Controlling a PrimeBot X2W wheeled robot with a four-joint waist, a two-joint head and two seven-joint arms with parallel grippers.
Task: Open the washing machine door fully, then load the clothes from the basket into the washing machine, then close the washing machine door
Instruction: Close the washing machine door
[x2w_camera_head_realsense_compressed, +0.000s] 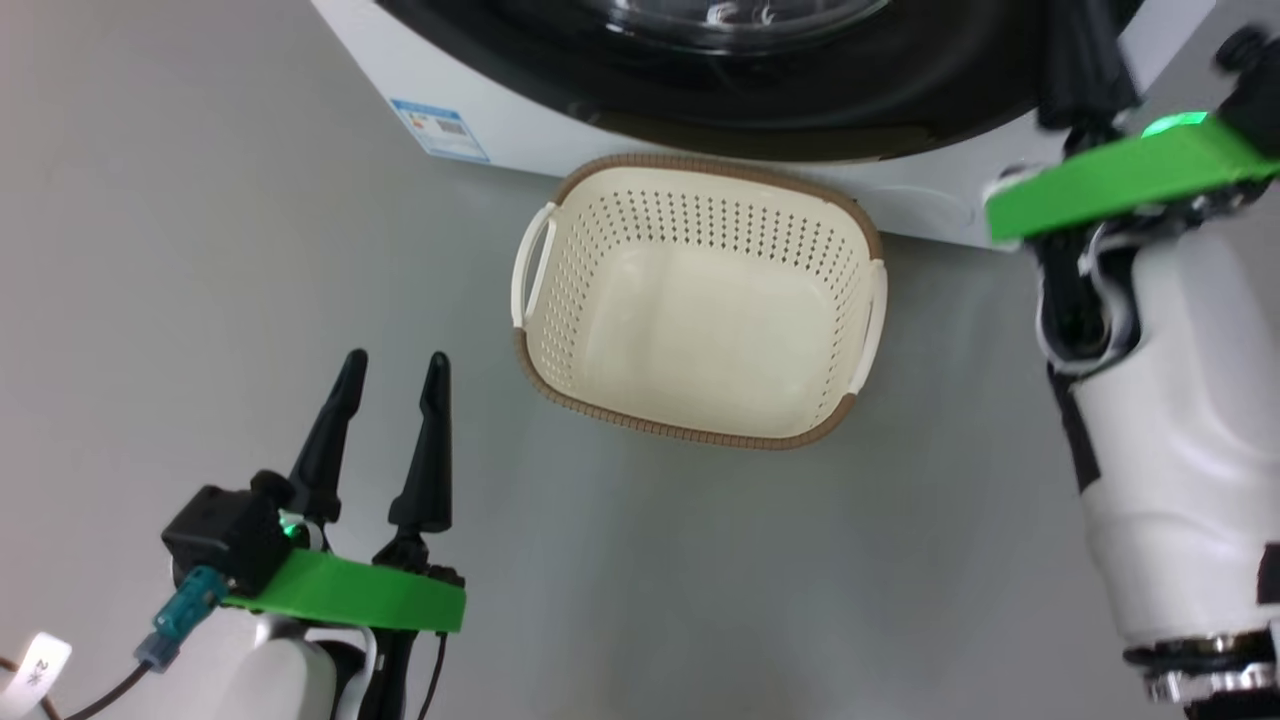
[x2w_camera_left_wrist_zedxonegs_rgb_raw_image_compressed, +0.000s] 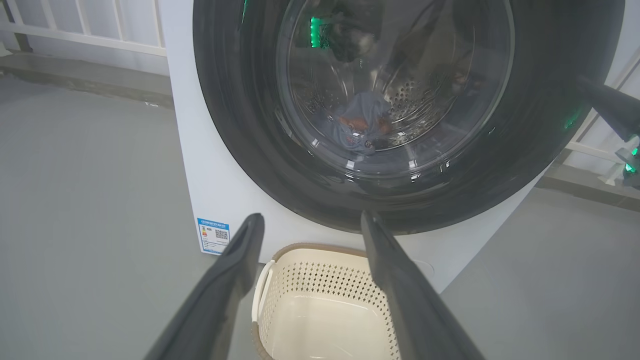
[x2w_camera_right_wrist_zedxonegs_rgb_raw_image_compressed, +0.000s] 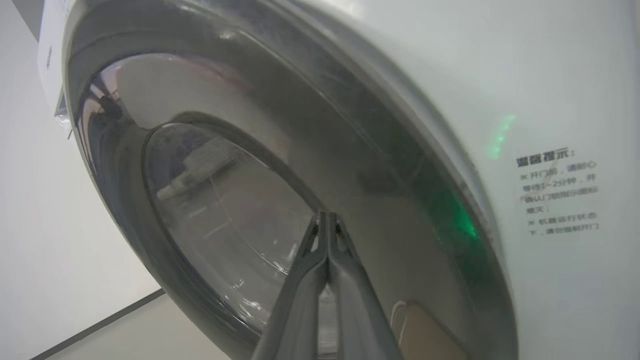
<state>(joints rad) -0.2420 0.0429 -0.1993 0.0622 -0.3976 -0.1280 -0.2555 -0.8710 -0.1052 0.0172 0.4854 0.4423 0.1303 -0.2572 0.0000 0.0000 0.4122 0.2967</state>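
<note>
The washing machine (x2w_camera_head_realsense_compressed: 520, 120) has its round black-rimmed door (x2w_camera_left_wrist_zedxonegs_rgb_raw_image_compressed: 235, 100) lying flat against the white front. Through the glass bowl I see clothes (x2w_camera_left_wrist_zedxonegs_rgb_raw_image_compressed: 362, 122) in the drum, blue-grey fabric with orange-brown marks. The cream basket (x2w_camera_head_realsense_compressed: 700, 165) stands on the floor just below the door and holds nothing. My left gripper (x2w_camera_head_realsense_compressed: 396, 358) is open at the lower left, well short of the basket, with nothing between its fingers. My right gripper (x2w_camera_right_wrist_zedxonegs_rgb_raw_image_compressed: 327, 215) is shut, its tips up against the door's glossy rim (x2w_camera_right_wrist_zedxonegs_rgb_raw_image_compressed: 380, 165) on the machine's right side.
Grey floor (x2w_camera_head_realsense_compressed: 200, 250) spreads to the left of the machine and in front of the basket. A blue label (x2w_camera_head_realsense_compressed: 440, 128) sits low on the machine's front. A white railing (x2w_camera_left_wrist_zedxonegs_rgb_raw_image_compressed: 100, 30) runs along the back. My right forearm (x2w_camera_head_realsense_compressed: 1180, 440) stands beside the basket.
</note>
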